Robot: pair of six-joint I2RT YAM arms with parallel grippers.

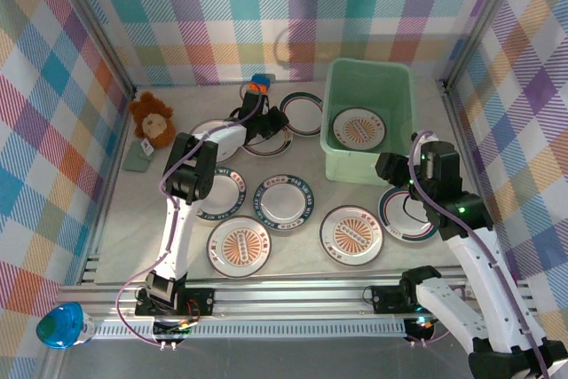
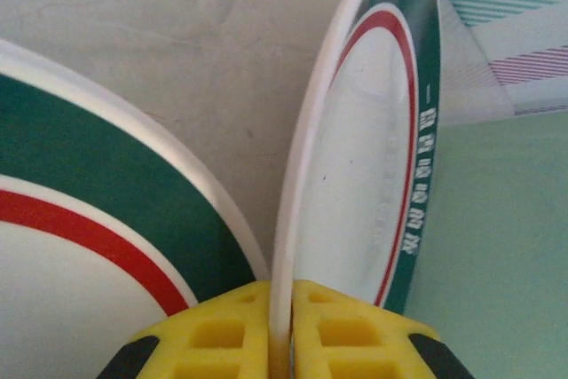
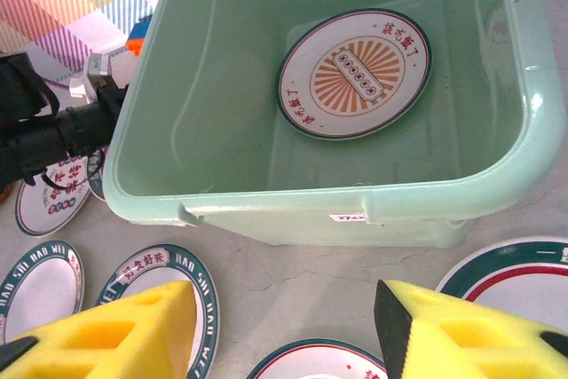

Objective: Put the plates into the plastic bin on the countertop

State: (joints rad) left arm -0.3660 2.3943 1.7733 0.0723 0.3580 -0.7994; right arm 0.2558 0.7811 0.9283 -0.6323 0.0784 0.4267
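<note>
Left wrist: my left gripper [image 2: 282,295] is clamped on the rim of a plate [image 2: 355,175]. The yellow fingers meet on its white edge and the plate stands on edge, running straight away from me. A second plate [image 2: 89,184] lies flat on the countertop [image 2: 177,42] just to the left, close to my left finger. The pale green to the right of the pinched plate I take to be the bin [image 2: 497,264], so the drop point is on the plate's face side, to my right.

Top view: the left arm reaches to the far middle of the counter, and the bin stands to its right with the pinched plate [image 1: 302,113] between them. I judge the carry to be a lift and then a sideways sweep to the right, high enough for the upright plate's lower edge to pass over the rolled rim. My right gripper [image 1: 390,169] sits by the bin's near right corner and is the nearer arm, though the left one has the plate.

Right wrist: my right fingers stand apart with nothing between them, looking over the bin's near wall. One sunburst plate [image 3: 355,73] already leans on the floor inside, and more plates lie on the counter below.
</note>
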